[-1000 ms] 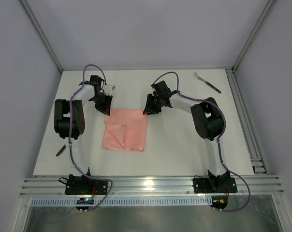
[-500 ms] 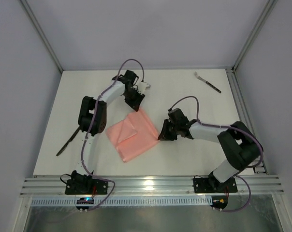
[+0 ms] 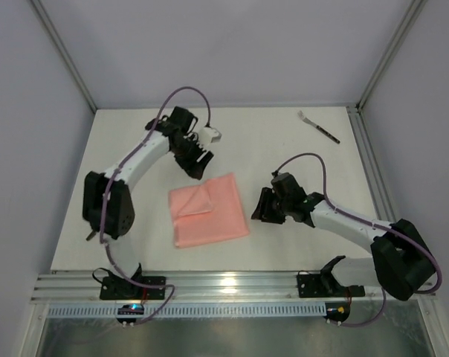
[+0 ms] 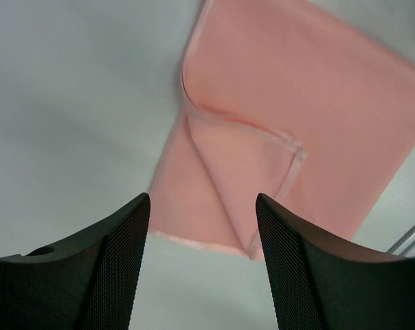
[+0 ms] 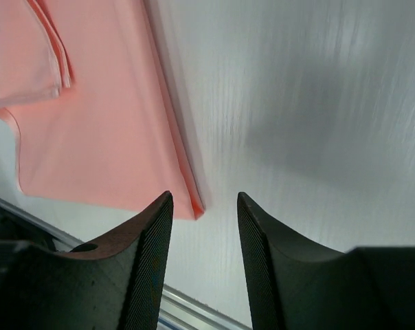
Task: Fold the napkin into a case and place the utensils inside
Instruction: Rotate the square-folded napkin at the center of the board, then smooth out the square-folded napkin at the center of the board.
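Napkin (image 3: 209,210) lies flat mid-table (image 3: 299,249), near-square, slightly rotated, plain salmon pink with a hemmed edge. Its far-left corner is folded inward as a small flap. Fork (image 3: 319,126) lies well apart at the far right, prongs pointing far-left, dark handle near-right. Left gripper (image 4: 202,203) is at the napkin's far edge, jaws apart, empty. Right gripper (image 5: 205,199) is beside its right edge, jaws apart, empty.

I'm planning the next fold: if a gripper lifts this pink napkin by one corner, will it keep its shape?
Probably not: the napkin lies thin and flat, one corner already doubled over into a soft flap, so it would likely droop. It looks light; a push may bunch or slide it across the smooth table.
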Motion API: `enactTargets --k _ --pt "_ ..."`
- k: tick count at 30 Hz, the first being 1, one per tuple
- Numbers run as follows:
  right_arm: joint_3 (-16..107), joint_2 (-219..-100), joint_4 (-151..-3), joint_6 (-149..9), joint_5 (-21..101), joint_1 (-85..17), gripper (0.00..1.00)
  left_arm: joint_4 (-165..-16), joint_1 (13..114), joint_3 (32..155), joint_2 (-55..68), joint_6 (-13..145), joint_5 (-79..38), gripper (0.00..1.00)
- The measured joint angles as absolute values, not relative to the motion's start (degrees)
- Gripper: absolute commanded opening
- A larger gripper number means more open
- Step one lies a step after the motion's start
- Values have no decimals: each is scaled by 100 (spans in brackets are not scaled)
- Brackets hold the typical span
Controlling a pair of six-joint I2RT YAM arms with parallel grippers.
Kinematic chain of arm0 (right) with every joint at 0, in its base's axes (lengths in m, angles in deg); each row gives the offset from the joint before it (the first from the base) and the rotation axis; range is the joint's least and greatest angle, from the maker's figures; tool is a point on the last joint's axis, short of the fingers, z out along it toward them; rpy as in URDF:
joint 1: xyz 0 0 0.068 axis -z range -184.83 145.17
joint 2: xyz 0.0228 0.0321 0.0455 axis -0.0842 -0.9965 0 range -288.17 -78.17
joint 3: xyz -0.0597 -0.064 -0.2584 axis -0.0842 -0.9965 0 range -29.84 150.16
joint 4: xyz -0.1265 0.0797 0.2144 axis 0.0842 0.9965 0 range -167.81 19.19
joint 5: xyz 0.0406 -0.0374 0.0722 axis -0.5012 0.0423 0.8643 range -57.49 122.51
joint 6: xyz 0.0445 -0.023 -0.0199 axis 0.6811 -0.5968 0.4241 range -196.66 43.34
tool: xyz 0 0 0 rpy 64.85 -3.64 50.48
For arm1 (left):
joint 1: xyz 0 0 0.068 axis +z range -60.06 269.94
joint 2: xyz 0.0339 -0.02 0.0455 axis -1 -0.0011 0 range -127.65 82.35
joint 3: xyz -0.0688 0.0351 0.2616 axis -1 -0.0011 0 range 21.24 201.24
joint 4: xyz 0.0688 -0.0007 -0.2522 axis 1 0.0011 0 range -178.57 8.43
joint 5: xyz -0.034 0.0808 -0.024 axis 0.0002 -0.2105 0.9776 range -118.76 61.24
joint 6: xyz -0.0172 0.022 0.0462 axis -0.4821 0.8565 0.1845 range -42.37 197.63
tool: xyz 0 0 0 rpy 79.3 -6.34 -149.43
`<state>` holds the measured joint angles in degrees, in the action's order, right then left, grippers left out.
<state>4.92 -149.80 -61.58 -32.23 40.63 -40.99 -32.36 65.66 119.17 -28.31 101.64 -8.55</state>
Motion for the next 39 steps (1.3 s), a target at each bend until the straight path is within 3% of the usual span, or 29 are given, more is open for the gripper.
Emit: enactTargets --k 4,10,23,31,39 --pt "1100 -15715 -6292 -3735 4170 -3819 39 -3391 6595 10000 -1360 10341 -1170 65" --pt "1474 -16495 -6725 -4082 4550 -3826 39 -3713 6457 8748 -1252 10422 -1426 66" --pt "1327 -17055 -7356 -4052 4911 -3950 35 -4688 6315 8551 -1591 10608 -1327 73" --pt "1270 -17199 -7660 -3936 5003 -4001 20 -4937 5998 8262 -1666 10807 -1557 73" --pt "1207 -17199 -7710 -3916 5020 -4003 11 -5579 5941 8057 -1582 10475 -2302 57"
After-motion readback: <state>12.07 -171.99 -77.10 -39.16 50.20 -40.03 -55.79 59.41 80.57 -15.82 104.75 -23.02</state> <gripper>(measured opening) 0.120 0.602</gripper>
